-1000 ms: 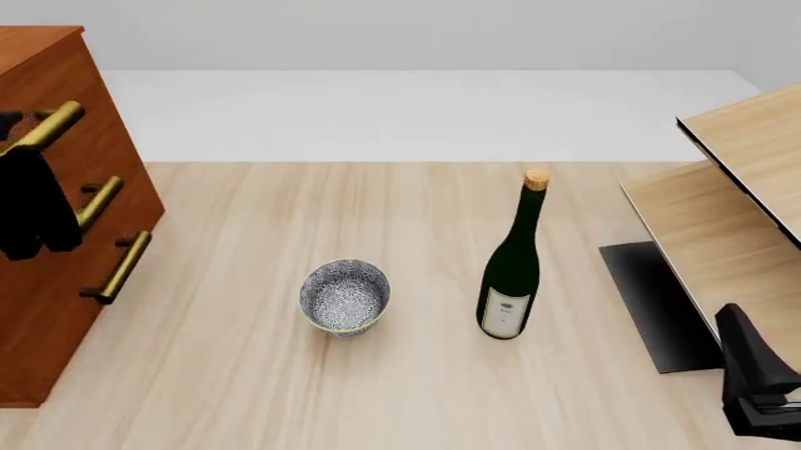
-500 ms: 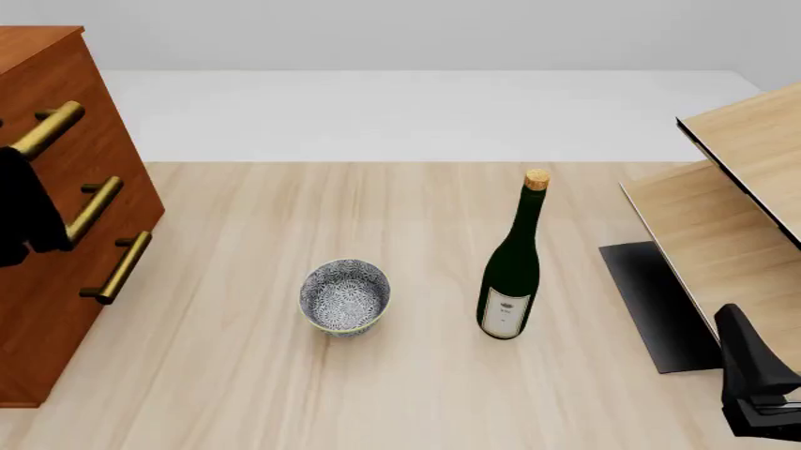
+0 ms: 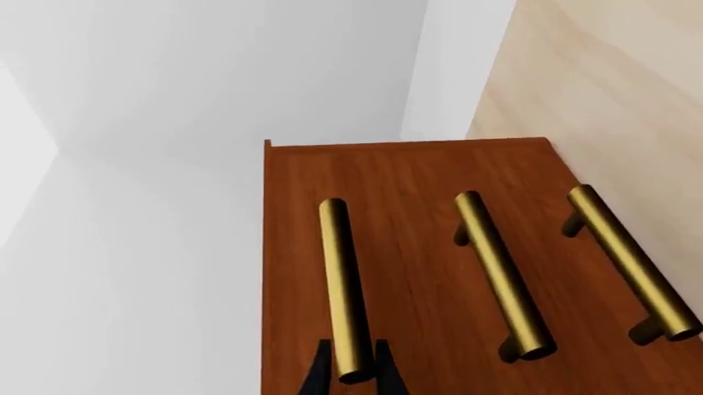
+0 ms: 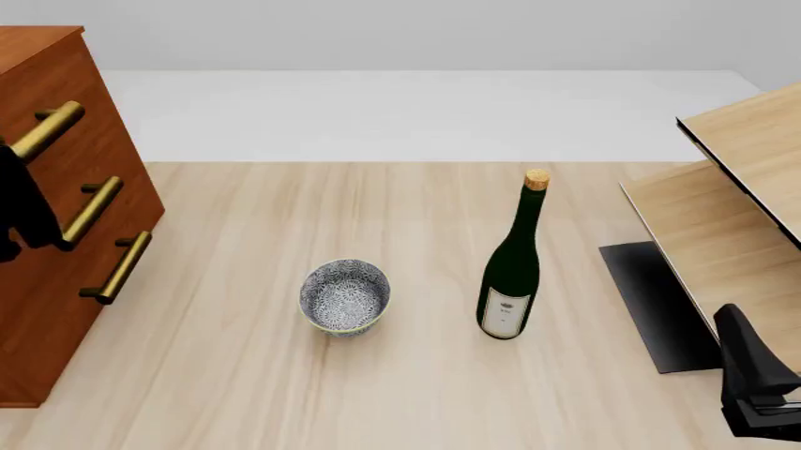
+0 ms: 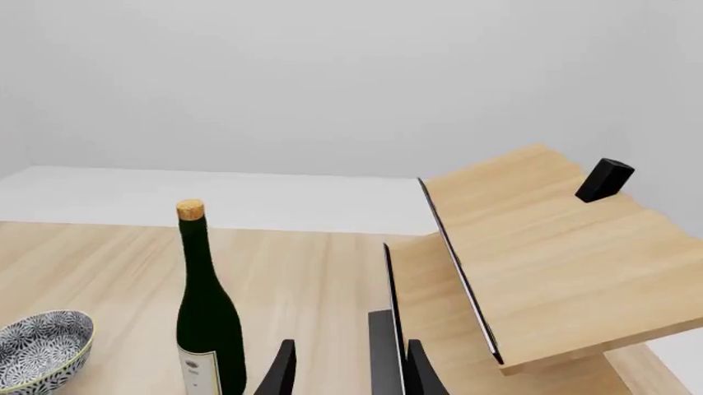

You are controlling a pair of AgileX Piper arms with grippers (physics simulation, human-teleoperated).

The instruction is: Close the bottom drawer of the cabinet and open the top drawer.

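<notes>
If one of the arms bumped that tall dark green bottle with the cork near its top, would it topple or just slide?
The tall dark green glass bottle would probably topple: it stands upright on a narrow base with a long neck. Lying down, its round body would likely roll across the pale wooden table, perhaps toward the patterned blue-and-white bowl nearby.

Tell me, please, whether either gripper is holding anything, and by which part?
The left gripper has its fingers around the near end of the top drawer's handle; the right gripper holds nothing.

Before you, a pale-wood desk (image 4: 375, 394) carries the cabinet (image 4: 51, 300) at left, a patterned bowl (image 4: 344, 297), a green bottle (image 4: 511, 272), and a shelf unit (image 4: 726, 234) at right.
</notes>
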